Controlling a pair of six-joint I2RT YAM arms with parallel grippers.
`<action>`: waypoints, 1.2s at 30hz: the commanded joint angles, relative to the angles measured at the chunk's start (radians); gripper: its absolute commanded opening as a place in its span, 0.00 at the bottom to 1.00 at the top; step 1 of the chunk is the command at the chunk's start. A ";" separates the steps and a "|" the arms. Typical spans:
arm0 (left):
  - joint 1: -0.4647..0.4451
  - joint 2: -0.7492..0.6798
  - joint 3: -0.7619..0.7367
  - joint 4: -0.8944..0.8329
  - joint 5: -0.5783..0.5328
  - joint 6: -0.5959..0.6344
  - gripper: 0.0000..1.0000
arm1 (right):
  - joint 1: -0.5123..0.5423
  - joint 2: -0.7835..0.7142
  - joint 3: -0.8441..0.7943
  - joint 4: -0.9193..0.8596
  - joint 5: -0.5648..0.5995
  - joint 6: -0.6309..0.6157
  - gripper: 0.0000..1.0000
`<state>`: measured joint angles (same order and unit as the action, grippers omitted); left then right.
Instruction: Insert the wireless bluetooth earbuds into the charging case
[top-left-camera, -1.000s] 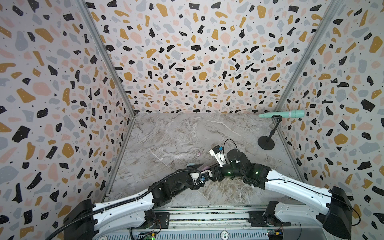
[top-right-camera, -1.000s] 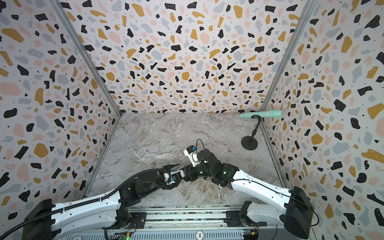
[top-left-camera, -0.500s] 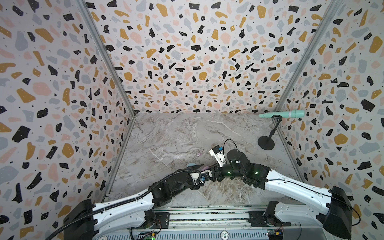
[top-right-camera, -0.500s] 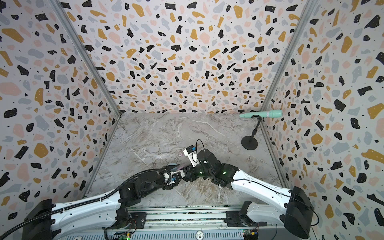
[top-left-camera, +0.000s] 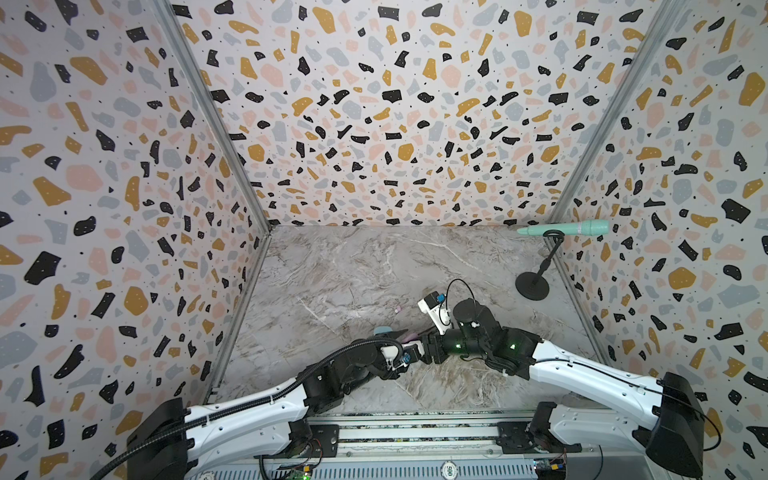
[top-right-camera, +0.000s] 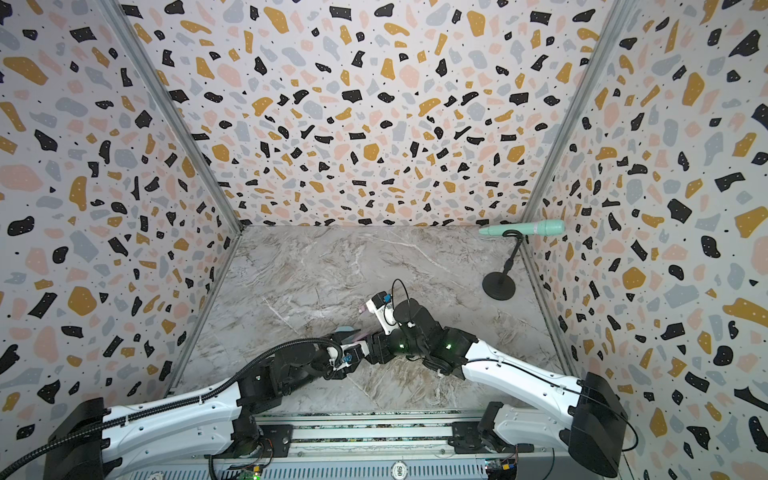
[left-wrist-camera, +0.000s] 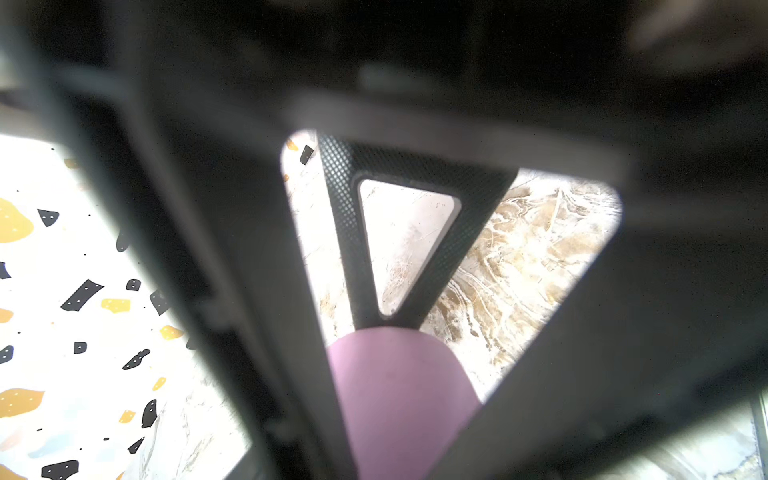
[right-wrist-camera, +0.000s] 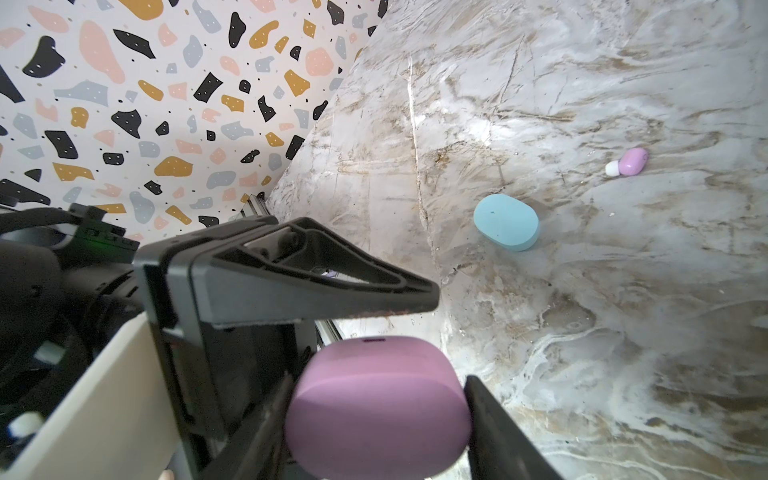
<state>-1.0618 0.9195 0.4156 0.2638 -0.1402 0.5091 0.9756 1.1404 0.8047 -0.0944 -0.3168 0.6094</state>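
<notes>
A pink oval charging case is held off the table with my right gripper shut on its two sides. My left gripper meets it from the opposite side, jaws straddling the same case. One left finger hangs just over the case, and a sliver of table shows between them. In both top views the two grippers touch noses at the front middle, and the case is a pink sliver. One pink earbud with a white tip lies loose on the table.
A closed pale blue oval case lies on the marble table just beyond the grippers. A black stand carrying a mint green microphone is at the back right. Terrazzo walls close in three sides.
The left jaws have narrowed around the pink case. Both arms and the right grip stay nearly where they were.
</notes>
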 joint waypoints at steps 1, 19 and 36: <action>-0.005 -0.012 0.007 0.038 0.004 -0.001 0.57 | 0.004 -0.008 -0.003 0.029 0.013 0.007 0.00; -0.003 -0.015 0.008 0.042 0.002 0.001 0.59 | 0.004 0.008 -0.002 0.037 0.008 0.013 0.00; -0.005 -0.012 0.011 0.026 0.018 0.005 0.52 | 0.005 0.001 -0.011 0.050 0.006 0.018 0.00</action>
<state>-1.0618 0.9150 0.4156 0.2630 -0.1349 0.5098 0.9756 1.1549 0.8005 -0.0662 -0.3172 0.6235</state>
